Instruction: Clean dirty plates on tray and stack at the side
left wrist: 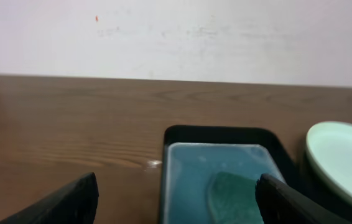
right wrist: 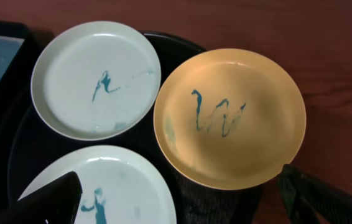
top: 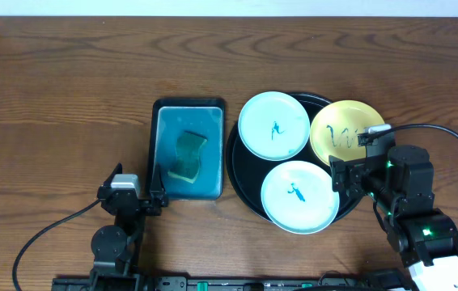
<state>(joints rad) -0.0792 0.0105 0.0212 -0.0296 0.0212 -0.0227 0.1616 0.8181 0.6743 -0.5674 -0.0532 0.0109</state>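
Note:
The round black tray (top: 243, 184) holds three plates, each with teal scribbles. A mint-white plate (top: 273, 123) lies at the back, another mint-white plate (top: 298, 196) at the front, and a yellow plate (top: 344, 132) overhangs the right rim. In the right wrist view I see the back plate (right wrist: 95, 78), the yellow plate (right wrist: 229, 118), the front plate (right wrist: 111, 186) and the tray (right wrist: 14, 149). My right gripper (right wrist: 179, 199) is open and empty, just in front of the yellow plate (top: 357, 166). My left gripper (left wrist: 176, 202) is open and empty, in front of the sponge tray's near left corner (top: 136, 192).
A rectangular teal sponge tray (top: 166, 121) with a green sponge (top: 188, 153) stands left of the black tray; it shows in the left wrist view (left wrist: 188, 158) with the sponge (left wrist: 232, 196). Brown wood tabletop (top: 59, 105) spreads left and behind. A pale wall (left wrist: 176, 37) rises behind the table.

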